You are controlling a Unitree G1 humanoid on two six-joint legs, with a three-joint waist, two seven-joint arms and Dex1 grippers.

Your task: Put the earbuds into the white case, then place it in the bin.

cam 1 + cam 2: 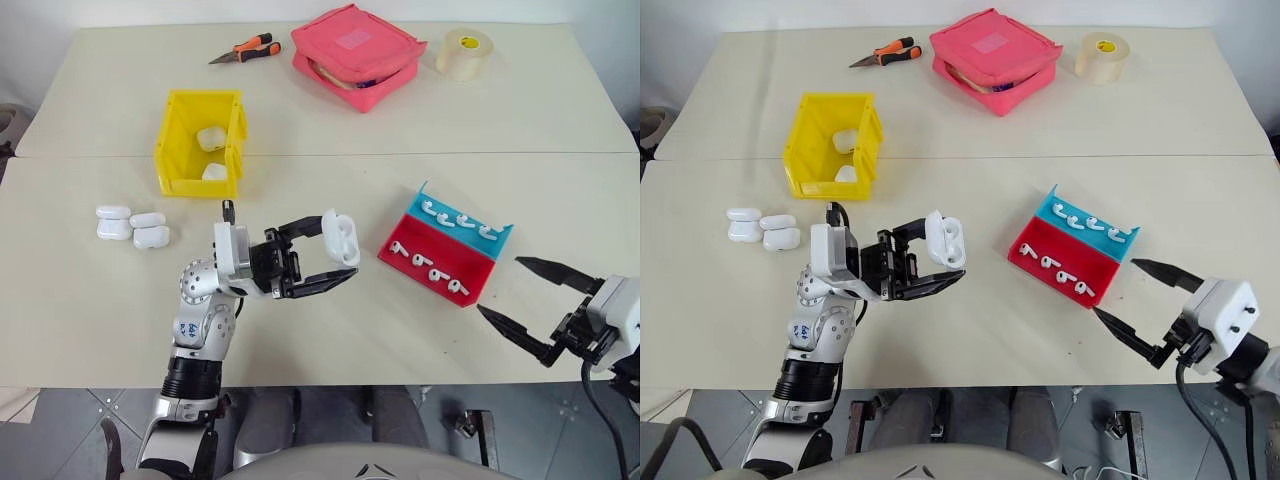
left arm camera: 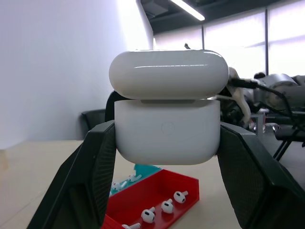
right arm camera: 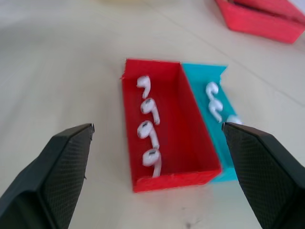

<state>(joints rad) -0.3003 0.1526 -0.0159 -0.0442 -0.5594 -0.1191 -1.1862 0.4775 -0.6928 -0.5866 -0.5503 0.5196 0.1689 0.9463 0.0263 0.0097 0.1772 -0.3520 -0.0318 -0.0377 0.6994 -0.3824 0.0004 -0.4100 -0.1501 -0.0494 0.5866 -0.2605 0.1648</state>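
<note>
Currently, item by item:

Left gripper [image 1: 335,258]: raised over the middle of the near table, pointing toward the robot's right, clamped on the case [image 1: 341,237]. Case body sits between the two fingers, lid flipped up on its hinge, mouth facing up.

Right gripper [image 1: 528,295]: near the table's front right corner, fingers spread wide, nothing between them, aimed forward and left at the tray [image 1: 470,296].

Tray: red and blue halves side by side, right of centre, set askew to the table edges. Red half lies nearer the front edge and holds four earbuds [image 3: 150,132] in a row along its length; the blue half behind holds several more.

Key relation: the red row lies just ahead of the right gripper, along its line of aim, stems roughly along the row. The right arm is the nearer one for picking; the open case waits on the tray's left, apart from it.

Bin [image 1: 178,185]: yellow, at the back edge of the near table, left of centre, two cases already inside. It lies behind and left of the left gripper, the nearer arm for the drop.

Spare cases [image 1: 131,227]: a pair near the left edge, in front of the bin.

Open room: bare table between tray and left gripper, and between that gripper and the bin. Pouch [image 1: 357,55], pliers [image 1: 246,50] and tape [image 1: 463,53] sit on the far table, well apart.
</note>
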